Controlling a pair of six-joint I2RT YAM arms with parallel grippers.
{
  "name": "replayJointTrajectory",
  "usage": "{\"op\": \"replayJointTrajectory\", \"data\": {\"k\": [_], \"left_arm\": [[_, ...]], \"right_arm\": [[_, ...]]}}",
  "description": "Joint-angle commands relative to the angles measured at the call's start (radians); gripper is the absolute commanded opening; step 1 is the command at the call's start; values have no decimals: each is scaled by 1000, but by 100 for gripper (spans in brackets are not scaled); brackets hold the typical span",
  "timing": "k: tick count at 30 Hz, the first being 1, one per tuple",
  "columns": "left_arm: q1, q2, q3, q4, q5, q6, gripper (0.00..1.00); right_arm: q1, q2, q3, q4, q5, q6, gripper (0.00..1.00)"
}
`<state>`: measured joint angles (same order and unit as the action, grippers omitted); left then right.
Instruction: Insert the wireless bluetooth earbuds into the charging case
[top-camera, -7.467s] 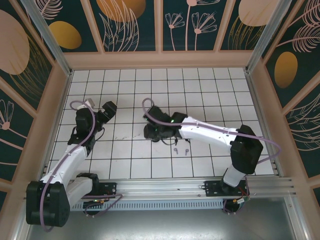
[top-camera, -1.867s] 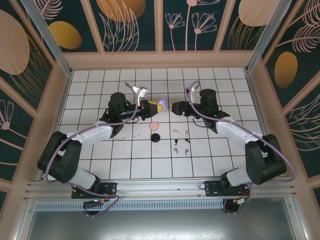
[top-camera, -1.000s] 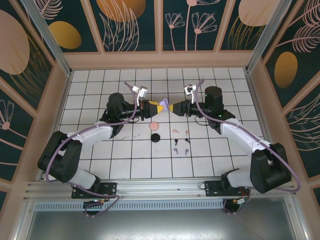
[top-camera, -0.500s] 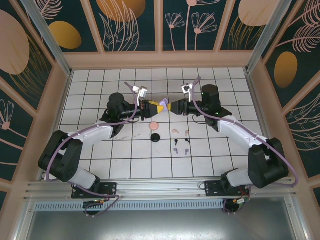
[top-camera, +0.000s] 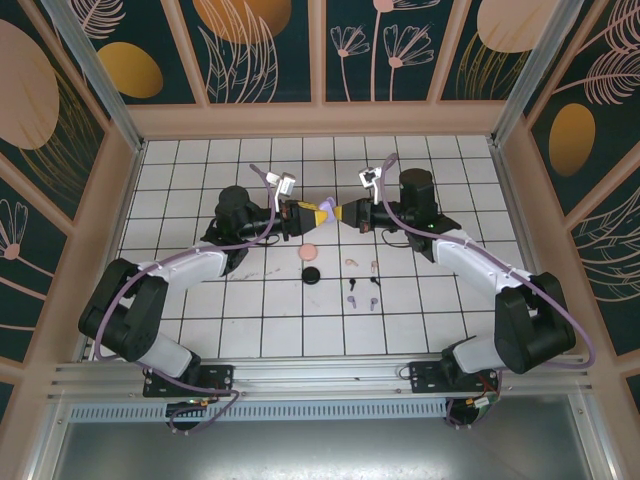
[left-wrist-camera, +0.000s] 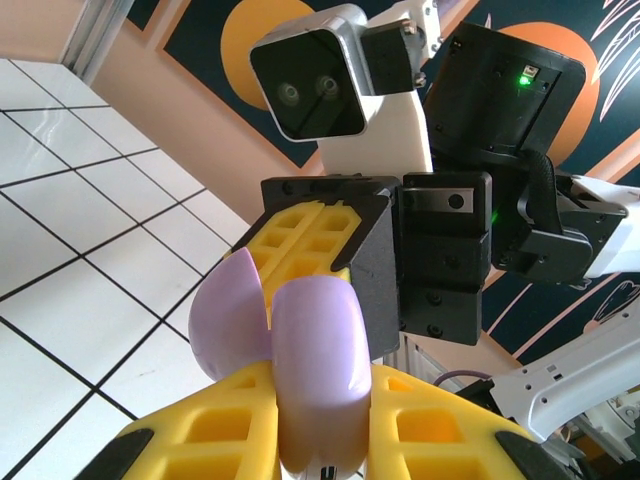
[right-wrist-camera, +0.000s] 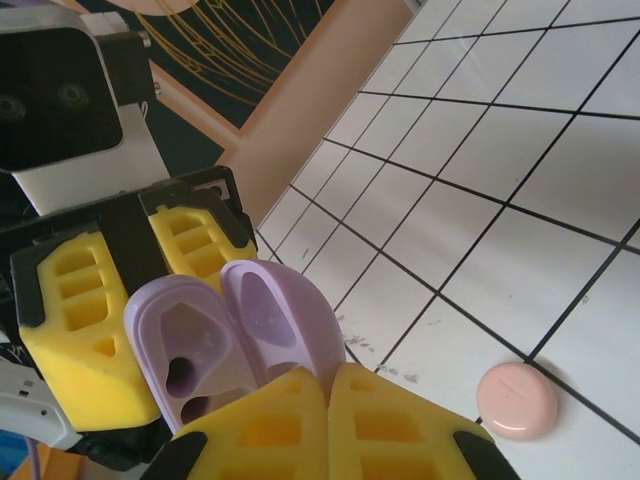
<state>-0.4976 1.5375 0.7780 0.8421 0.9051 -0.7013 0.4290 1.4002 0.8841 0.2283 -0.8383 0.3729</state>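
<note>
- Jaws: left gripper (top-camera: 319, 213) clamps open lilac case (right-wrist-camera: 215, 350) midair; right gripper (top-camera: 347, 214) clenched at its lid edge.
- Right wrist: sockets (right-wrist-camera: 185, 385) inside.
- Top: earbuds (top-camera: 362, 285) on table (top-camera: 450, 310).

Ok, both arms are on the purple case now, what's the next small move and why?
Probably swing the lid wider with the right gripper. It pinches the lid, the left gripper holds the purple case in mid-air, only partly open, and the earbuds lie on the table.

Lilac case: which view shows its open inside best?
Right wrist: the lilac case faces it, open, sockets visible. Left wrist shows its outer shells; the top view shows a tiny lilac speck.
</note>
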Motion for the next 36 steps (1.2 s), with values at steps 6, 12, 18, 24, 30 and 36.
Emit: {"op": "replayJointTrajectory", "data": {"k": [6,12,18,24,30,36], "left_arm": [[-4,-9,14,-90,-83,87,49],[39,-80,85,-356,-126,278,73],[111,-114,188,-685,-82,490,81],[119,-45,366,-1009,-55,688,83],[119,29,453,-1118,-13,760,82],[119,82,526,-1227,24,829,73]], "right_arm": [[2,1,100,-123,79,-80,0],[-30,22,196,-320,171,-193,0],[-33,88,350,-552,314,-373,0],[18,154,465,-686,477,-513,0],[71,207,502,-719,530,-624,0],[77,195,476,-698,476,-650,0]]}}
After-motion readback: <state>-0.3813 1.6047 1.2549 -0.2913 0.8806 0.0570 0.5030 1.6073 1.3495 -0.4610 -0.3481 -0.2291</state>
